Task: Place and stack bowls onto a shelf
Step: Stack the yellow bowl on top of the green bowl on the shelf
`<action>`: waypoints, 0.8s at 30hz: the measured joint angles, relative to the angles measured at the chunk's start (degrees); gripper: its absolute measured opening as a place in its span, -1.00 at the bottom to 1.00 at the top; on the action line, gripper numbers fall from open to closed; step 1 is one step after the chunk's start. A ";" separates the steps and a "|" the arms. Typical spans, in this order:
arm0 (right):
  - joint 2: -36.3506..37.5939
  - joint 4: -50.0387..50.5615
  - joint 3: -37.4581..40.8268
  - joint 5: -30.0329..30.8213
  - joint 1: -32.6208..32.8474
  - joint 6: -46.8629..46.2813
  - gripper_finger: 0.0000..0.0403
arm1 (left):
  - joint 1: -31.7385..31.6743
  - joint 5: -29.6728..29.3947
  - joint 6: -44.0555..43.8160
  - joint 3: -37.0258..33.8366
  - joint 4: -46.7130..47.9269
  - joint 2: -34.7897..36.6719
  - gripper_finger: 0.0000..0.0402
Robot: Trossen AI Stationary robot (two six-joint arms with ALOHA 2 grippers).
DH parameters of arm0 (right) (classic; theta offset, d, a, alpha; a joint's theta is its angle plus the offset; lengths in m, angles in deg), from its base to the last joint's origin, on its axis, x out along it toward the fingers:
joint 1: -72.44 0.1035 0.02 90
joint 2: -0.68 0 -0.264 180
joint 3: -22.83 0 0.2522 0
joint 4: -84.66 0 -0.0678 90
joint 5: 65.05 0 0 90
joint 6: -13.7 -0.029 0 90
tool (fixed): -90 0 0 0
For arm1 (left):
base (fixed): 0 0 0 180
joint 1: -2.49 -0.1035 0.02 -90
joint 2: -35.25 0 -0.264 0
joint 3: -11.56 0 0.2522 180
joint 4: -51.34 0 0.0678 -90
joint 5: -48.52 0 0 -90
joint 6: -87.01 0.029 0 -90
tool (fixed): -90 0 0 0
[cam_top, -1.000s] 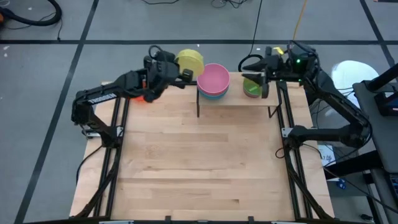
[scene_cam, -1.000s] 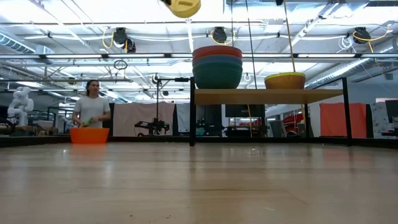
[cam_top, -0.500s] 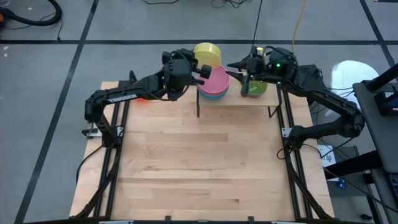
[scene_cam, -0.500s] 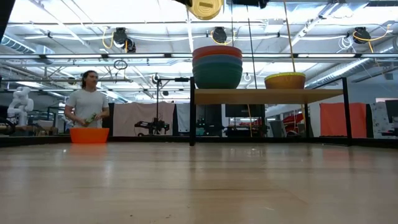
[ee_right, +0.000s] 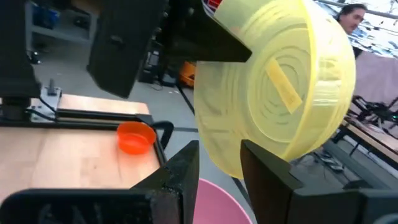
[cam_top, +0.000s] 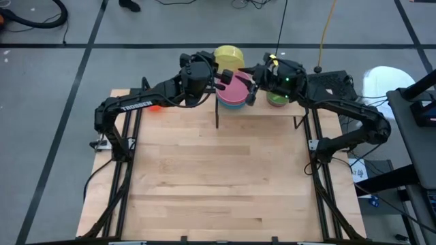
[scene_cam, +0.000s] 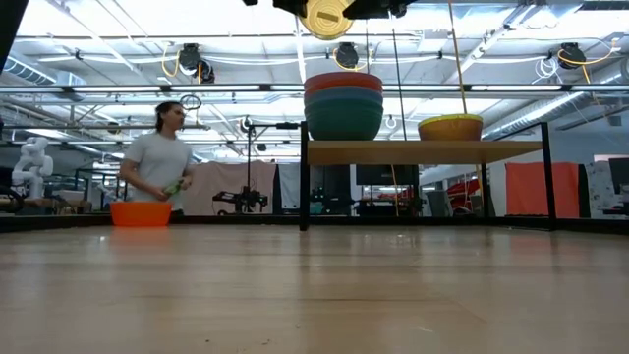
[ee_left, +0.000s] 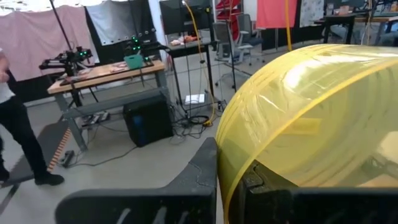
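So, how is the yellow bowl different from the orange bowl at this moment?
The yellow bowl is in the air, tilted on its side and held at its rim by the left gripper; the orange bowl stands upright on the table. The yellow bowl is above the stack on the shelf; the orange bowl is far from the shelf, near the table's left edge. Both are small, round and single-coloured.

Your light-wood table (cam_top: 218, 177) carries the shelf (cam_top: 262, 109), bearing a pink-topped bowl stack (cam_top: 233, 92) and green bowl (cam_top: 276, 100); an orange bowl (cam_top: 155, 107) sits at the table's left.
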 joint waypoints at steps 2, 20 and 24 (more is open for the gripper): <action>0.04 0.05 0.00 -0.42 0.74 0.12 -0.45 | 0.00 0.16 0.54 0.00 -0.04 0.00 -0.98; 2.40 -0.36 0.00 14.47 7.41 5.48 -0.45 | -0.37 0.81 0.48 0.00 1.69 0.00 -0.98; 2.40 -0.38 0.00 14.99 7.41 4.68 -0.45 | -0.39 0.74 0.44 0.00 1.67 0.00 -0.98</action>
